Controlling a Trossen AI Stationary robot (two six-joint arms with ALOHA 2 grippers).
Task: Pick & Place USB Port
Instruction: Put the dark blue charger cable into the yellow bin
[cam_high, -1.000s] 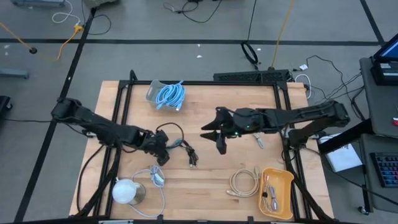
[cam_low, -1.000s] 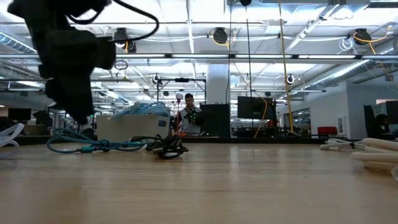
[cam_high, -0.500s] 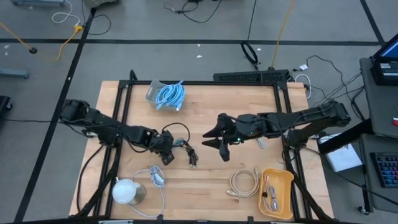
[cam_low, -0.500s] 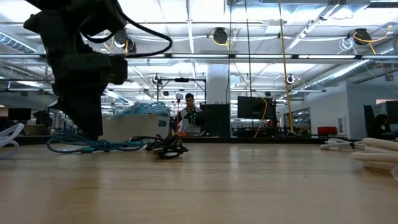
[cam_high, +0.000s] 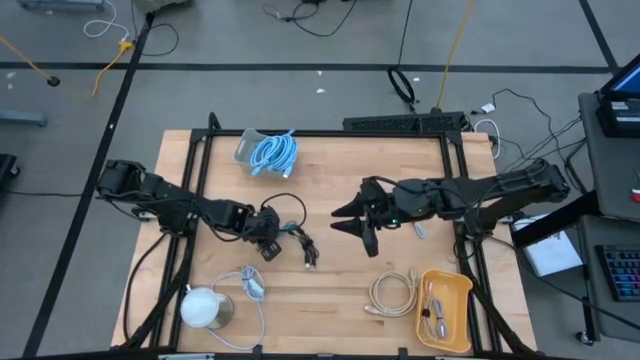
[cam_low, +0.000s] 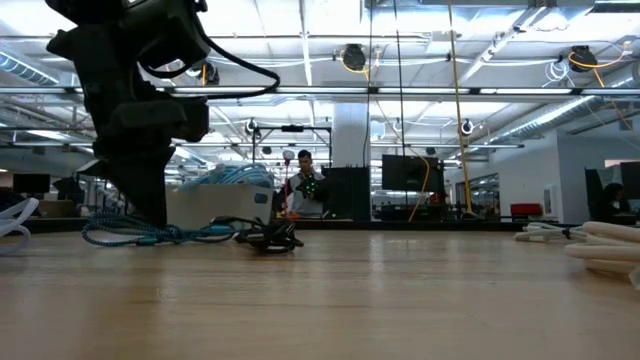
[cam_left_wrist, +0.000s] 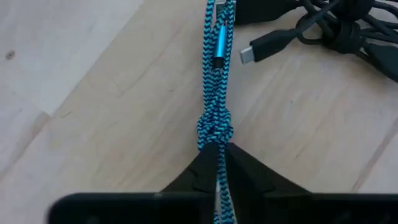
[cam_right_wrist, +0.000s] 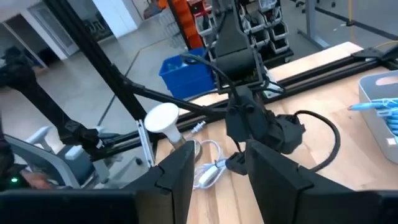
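A blue-and-black braided USB cable (cam_left_wrist: 215, 93) lies on the wooden table, knotted once (cam_left_wrist: 214, 127), its metallic blue plug (cam_left_wrist: 219, 50) next to a black cable bundle (cam_high: 290, 228). In the low view the braided cable (cam_low: 150, 235) stretches flat along the table. My left gripper (cam_left_wrist: 219, 155) is down at the table left of centre, shut on this cable. My right gripper (cam_high: 360, 225) hovers open at the table's middle and holds nothing; its wrist view looks toward the left arm (cam_right_wrist: 249, 124). My left gripper pinches the braided cable between its two fingertips (cam_left_wrist: 199, 168), on the stretch just behind the knot (cam_left_wrist: 217, 144). The fingers come from above, slanting down. The cable runs straight out ahead between them and lies slack on the table.
A white tray with a light blue cable coil (cam_high: 268, 152) sits at the far edge. A yellow bin (cam_high: 446, 310) and a beige cable coil (cam_high: 393, 292) are near right. A white round object (cam_high: 203, 307) with a white cable (cam_high: 250, 285) is near left.
My left gripper has moved a little toward the table's right edge and come down onto the braided cable. My right gripper has drifted toward the right edge and slightly nearer.
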